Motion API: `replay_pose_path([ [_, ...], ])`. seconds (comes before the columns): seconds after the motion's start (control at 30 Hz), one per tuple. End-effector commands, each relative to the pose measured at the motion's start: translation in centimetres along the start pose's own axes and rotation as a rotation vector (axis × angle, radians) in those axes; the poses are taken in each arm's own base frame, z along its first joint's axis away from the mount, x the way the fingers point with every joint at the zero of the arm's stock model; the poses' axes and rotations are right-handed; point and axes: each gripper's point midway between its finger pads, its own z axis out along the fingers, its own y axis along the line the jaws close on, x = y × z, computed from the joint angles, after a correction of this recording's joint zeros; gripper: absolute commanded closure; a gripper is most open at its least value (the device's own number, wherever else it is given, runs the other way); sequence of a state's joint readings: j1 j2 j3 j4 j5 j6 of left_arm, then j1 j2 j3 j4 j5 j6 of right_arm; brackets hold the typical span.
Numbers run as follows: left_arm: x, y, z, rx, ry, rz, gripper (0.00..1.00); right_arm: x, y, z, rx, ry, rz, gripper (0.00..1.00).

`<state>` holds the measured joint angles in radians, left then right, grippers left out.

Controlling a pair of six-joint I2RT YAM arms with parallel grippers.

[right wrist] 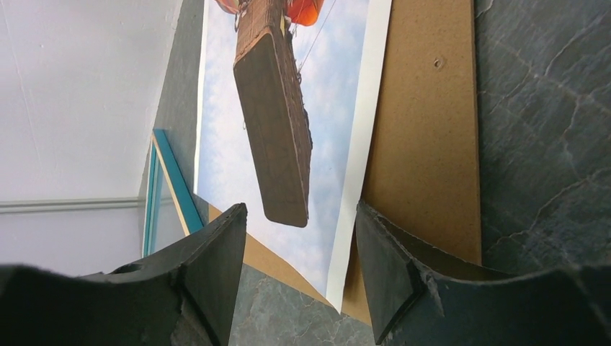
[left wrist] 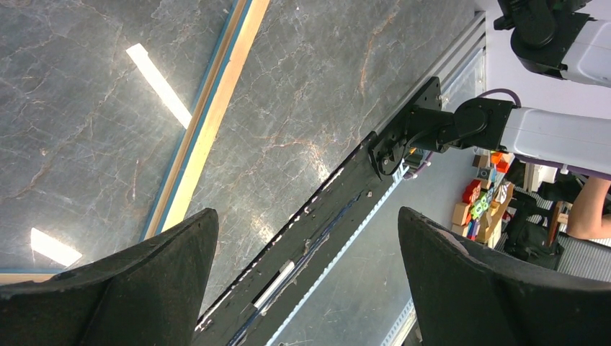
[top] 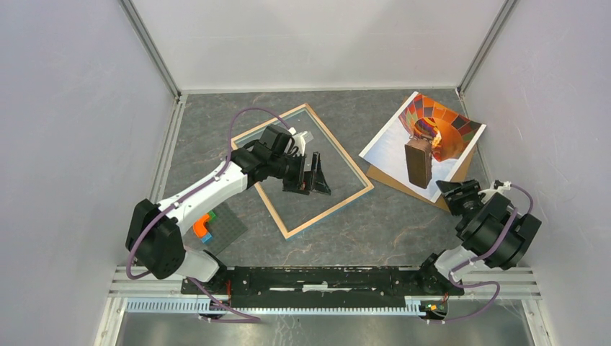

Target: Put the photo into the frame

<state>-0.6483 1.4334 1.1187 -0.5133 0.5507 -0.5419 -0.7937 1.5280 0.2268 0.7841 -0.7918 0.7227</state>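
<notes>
Top view: the frame [top: 328,210] lies flat at centre-left, wood side up, long axis running 11 to 5 o'clock. The left gripper [top: 314,182] hangs over its see-through middle. The photo [top: 393,148] sits face up at 2 o'clock on the cardboard backing board [top: 396,180], balloon crown toward 1, basket toward 7. The right gripper [top: 461,191] is just beside its near corner.

Left wrist: jaws spread wide, empty.

Right wrist: jaws parted, empty, photo dead ahead.

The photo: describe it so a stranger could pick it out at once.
Look to the far right corner of the grey table. The photo lies there face up on a brown backing board. Unlike the plain board and the see-through frame, it shows an orange-red hot-air balloon on pale sky.
</notes>
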Motion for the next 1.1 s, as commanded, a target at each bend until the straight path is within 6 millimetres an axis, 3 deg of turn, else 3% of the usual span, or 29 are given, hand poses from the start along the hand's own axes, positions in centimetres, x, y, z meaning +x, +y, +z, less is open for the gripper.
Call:
replay_pose_path([
  [0.0,-0.5,-0.7,-0.3,0.028,-0.029,0.075,0.0,0.4,1.2,-0.1,-0.075,-0.007,-0.005,0.38],
  [0.33,-1.3,-0.7,1.0,0.045,-0.036,0.051,0.0,1.1,0.8,0.5,-0.043,0.023,-0.025,0.4],
  [0.47,-3.4,-3.3,3.3,0.117,-0.05,0.008,0.0,1.4,0.0,0.5,0.001,0.04,-0.048,0.4],
  [0.63,-8.5,-5.9,9.3,0.071,-0.227,0.024,0.0,1.4,0.0,0.6,0.008,0.042,-0.05,0.4],
  [0.87,-15.2,-10.2,20.1,0.197,-0.413,0.045,0.04,1.8,0.1,0.8,0.003,0.055,-0.046,0.4],
  [0.97,-16.9,-10.3,24.1,0.229,-0.444,-0.022,0.05,1.9,-0.1,0.7,0.012,0.057,-0.046,0.4],
  [1.07,-17.8,-10.1,26.6,0.227,-0.456,-0.098,0.06,2.2,-0.4,0.6,0.027,0.062,-0.048,0.4],
])
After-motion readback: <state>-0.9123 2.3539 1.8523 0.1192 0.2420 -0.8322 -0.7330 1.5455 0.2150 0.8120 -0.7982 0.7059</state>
